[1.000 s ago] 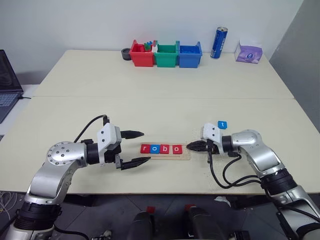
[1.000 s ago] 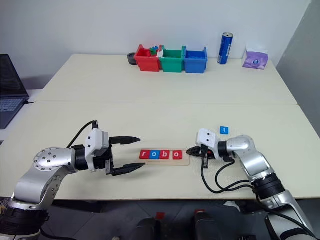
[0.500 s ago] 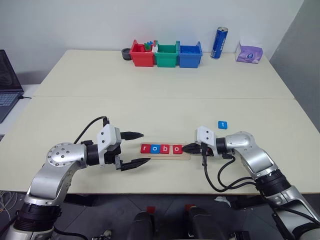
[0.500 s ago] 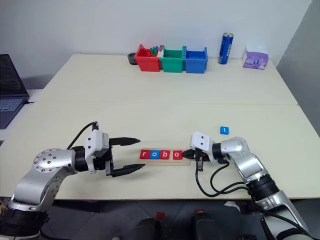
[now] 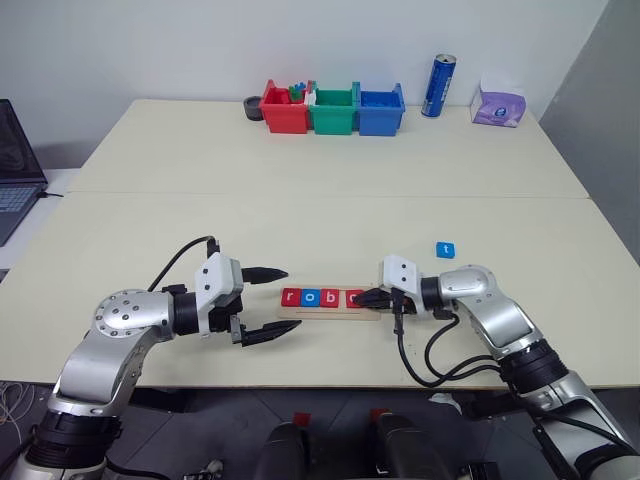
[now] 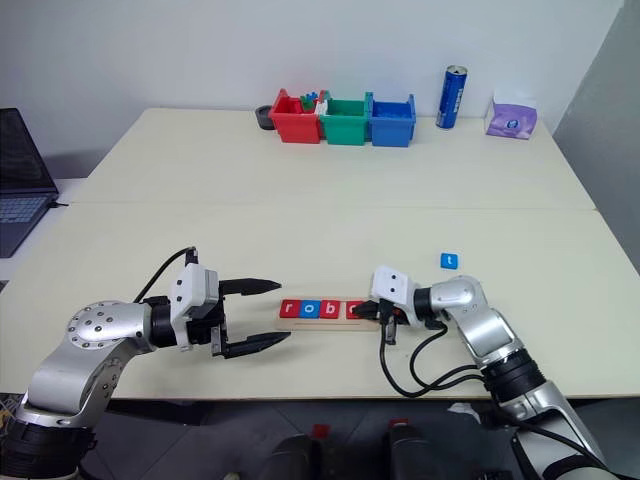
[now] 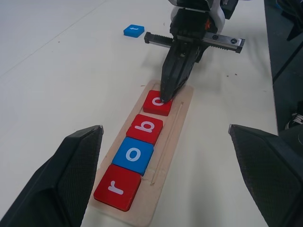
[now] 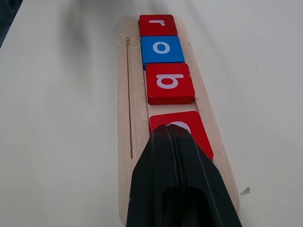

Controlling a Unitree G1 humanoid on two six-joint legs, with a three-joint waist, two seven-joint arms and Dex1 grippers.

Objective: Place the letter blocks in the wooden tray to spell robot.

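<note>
The wooden tray point(image 5: 330, 313) lies near the table's front edge. It holds letter blocks in a row: red r point(image 5: 290, 297), blue o point(image 5: 309, 297), red b point(image 5: 328, 297) and a red o point(image 7: 155, 105). My right gripper point(image 5: 358, 298) is shut, and its tip rests on that last red o at the tray's right end, partly covering it. A blue t block point(image 5: 445, 249) lies loose on the table behind my right arm. My left gripper point(image 5: 290, 298) stands open just left of the tray, with nothing between its fingers.
At the back of the table stand a red bin point(image 5: 284, 108), a green bin point(image 5: 332, 110) and a blue bin point(image 5: 380, 110). A blue can point(image 5: 438, 86) and a purple tissue pack point(image 5: 497, 104) sit to their right. A laptop point(image 5: 15, 170) is at the far left.
My shut right gripper has slid left, from just off the tray's right end onto the last red o. The left gripper has stayed put.
</note>
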